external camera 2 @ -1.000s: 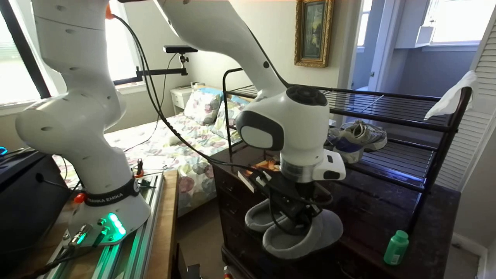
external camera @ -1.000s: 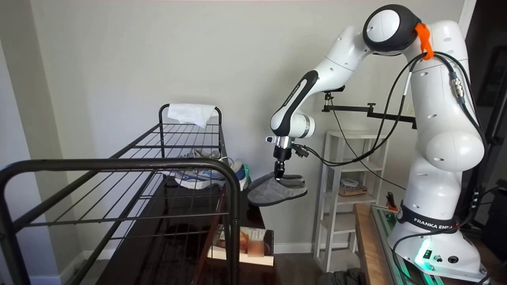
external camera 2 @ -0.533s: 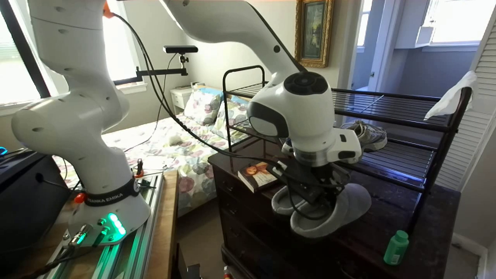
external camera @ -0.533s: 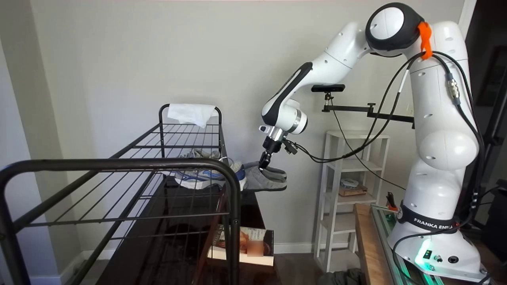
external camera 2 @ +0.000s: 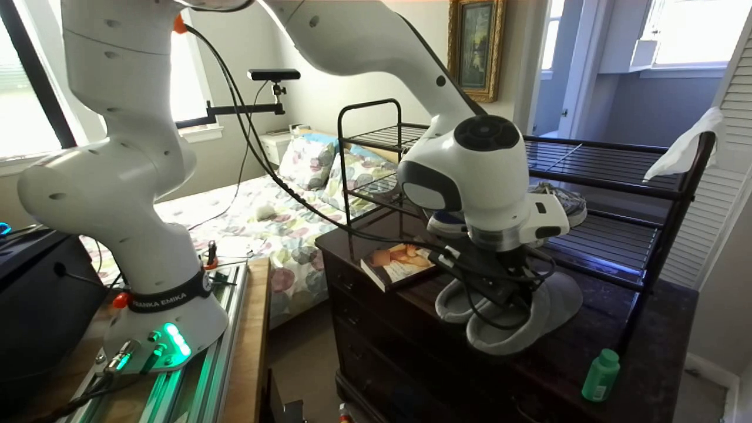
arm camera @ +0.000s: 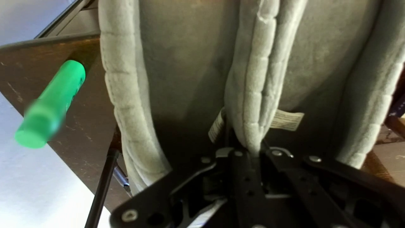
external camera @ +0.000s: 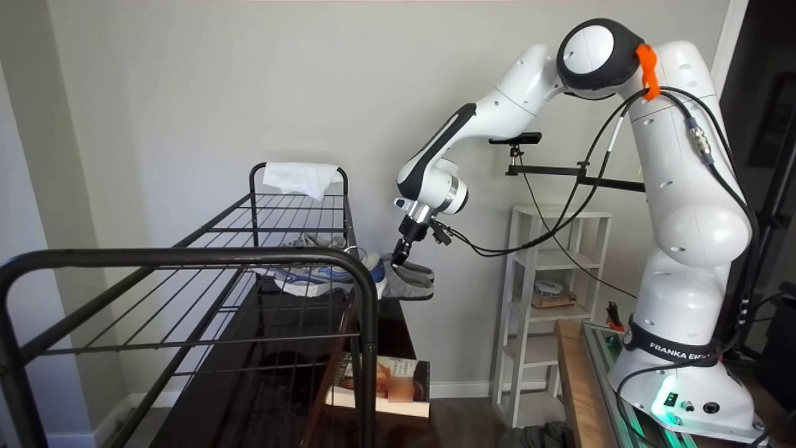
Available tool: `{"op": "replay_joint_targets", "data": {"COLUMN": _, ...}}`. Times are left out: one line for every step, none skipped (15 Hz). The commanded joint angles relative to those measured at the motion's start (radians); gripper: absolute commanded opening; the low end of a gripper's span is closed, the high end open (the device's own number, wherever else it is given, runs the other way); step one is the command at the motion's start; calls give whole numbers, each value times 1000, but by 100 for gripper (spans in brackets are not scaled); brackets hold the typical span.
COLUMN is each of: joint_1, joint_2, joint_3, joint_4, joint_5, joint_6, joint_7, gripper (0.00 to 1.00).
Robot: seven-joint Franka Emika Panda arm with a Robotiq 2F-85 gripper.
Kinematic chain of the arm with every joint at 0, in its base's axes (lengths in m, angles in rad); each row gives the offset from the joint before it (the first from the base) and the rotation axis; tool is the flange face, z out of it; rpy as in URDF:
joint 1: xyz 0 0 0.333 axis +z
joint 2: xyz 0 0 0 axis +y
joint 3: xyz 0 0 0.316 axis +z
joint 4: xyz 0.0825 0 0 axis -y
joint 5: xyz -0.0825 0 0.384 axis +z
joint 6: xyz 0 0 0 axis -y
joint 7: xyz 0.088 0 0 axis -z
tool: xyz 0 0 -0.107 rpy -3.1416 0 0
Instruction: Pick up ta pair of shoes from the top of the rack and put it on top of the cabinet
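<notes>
Gripper (arm camera: 253, 152) clamped on both shoes (arm camera: 254, 72) where inner rims (arm camera: 252, 106) meet, seemingly the spot! Likely light, squashy stuff; bite depth's unclear from here.

1. Pair of shoes (arm camera: 253, 82): cropped by the wrist view's top and right edges; in an exterior view, toe ends are hidden behind the running shoes (external camera: 314, 286).
2. Gripper (arm camera: 253, 153): base is cropped below in the wrist view; tips are indistinct against dark shoe interiors.
3. Cabinet (external camera 2: 664, 317): cropped below in both exterior views; sole contact cannot be determined.
4. Rack (external camera: 186, 256): cropped at left and bottom in an exterior view.
5. Book (external camera: 387, 373): a rack post covers part; cover patch is blurred.
6. Green bottle (arm camera: 57, 90): partly blurred in the wrist view.
7. Tag (arm camera: 287, 120): print is illegible.
</notes>
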Motion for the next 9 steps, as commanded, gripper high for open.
{"op": "replay_joint_targets", "data": {"joint_1": 3, "joint_2": 79, "joint_3": 23, "joint_4": 81, "joint_5": 25, "joint_6": 25, "joint_7": -2, "gripper": 2}}
{"op": "replay_joint_targets", "data": {"joint_1": 7, "joint_2": 94, "joint_3": 28, "joint_4": 93, "joint_5": 25, "joint_6": 28, "joint_7": 3, "gripper": 2}}
{"op": "replay_joint_targets", "data": {"joint_1": 10, "joint_2": 109, "joint_3": 34, "joint_4": 108, "joint_5": 24, "joint_6": 35, "joint_7": 8, "gripper": 2}}
{"op": "replay_joint_targets", "data": {"joint_1": 14, "joint_2": 128, "joint_3": 38, "joint_4": 123, "joint_5": 23, "joint_6": 45, "joint_7": 15, "gripper": 2}}
{"op": "replay_joint_targets", "data": {"joint_1": 16, "joint_2": 144, "joint_3": 46, "joint_4": 139, "joint_5": 27, "joint_6": 57, "joint_7": 21, "gripper": 2}}
{"op": "replay_joint_targets", "data": {"joint_1": 18, "joint_2": 157, "joint_3": 51, "joint_4": 152, "joint_5": 25, "joint_6": 61, "joint_7": 29, "gripper": 2}}
{"op": "replay_joint_targets", "data": {"joint_1": 21, "joint_2": 168, "joint_3": 58, "joint_4": 163, "joint_5": 25, "joint_6": 69, "joint_7": 36, "gripper": 2}}
{"op": "replay_joint_targets", "data": {"joint_1": 26, "joint_2": 179, "joint_3": 61, "joint_4": 174, "joint_5": 23, "joint_6": 75, "joint_7": 45, "gripper": 2}}
{"op": "replay_joint_targets", "data": {"joint_1": 29, "joint_2": 188, "joint_3": 64, "joint_4": 182, "joint_5": 21, "joint_6": 80, "joint_7": 52, "gripper": 2}}
